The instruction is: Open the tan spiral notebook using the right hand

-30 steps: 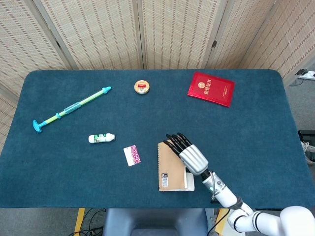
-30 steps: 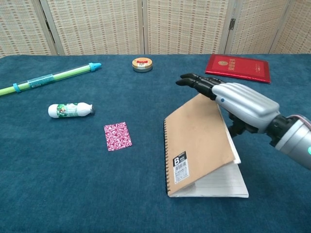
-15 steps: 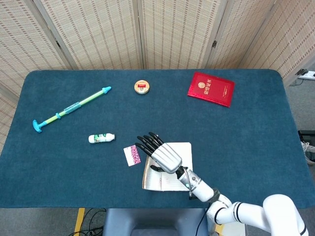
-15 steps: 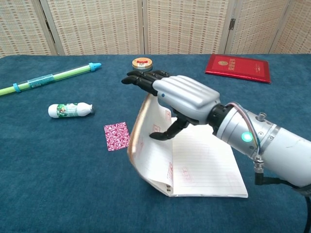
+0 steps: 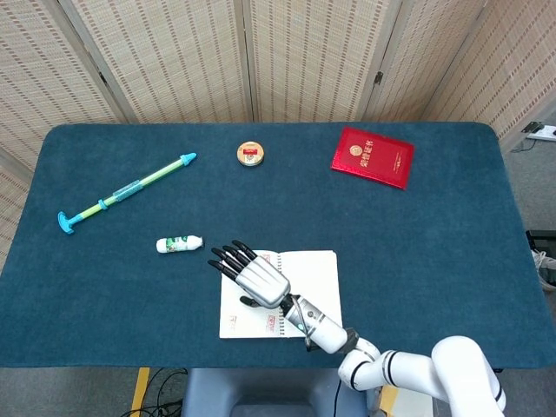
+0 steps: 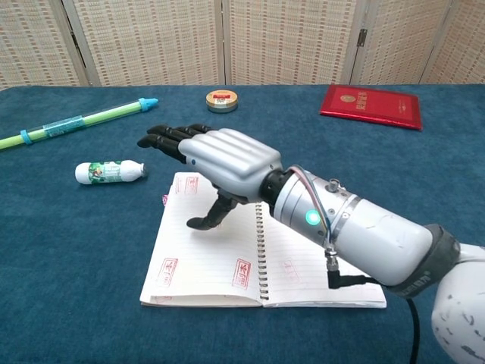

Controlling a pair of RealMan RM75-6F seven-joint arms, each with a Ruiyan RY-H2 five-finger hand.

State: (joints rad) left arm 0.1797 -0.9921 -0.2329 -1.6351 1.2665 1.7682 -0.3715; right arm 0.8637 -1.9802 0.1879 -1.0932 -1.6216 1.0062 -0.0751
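Head view high, looking steeply down, chest view low and near, both sharing table (image 5: 452, 261).

counter (image 6: 68, 250): matt blue cloth, soft nap | notebook (image 6: 204, 265): matt white lined paper, red stamps, metal spiral | robot hand (image 6: 220, 159): smooth silvery shell, glossy black fingers (image 6: 163, 136) | red booklet (image 6: 371, 106): slight sheen | tube (image 6: 76, 121): glossy green-blue plastic | bottle (image 6: 108, 172): shiny white plastic
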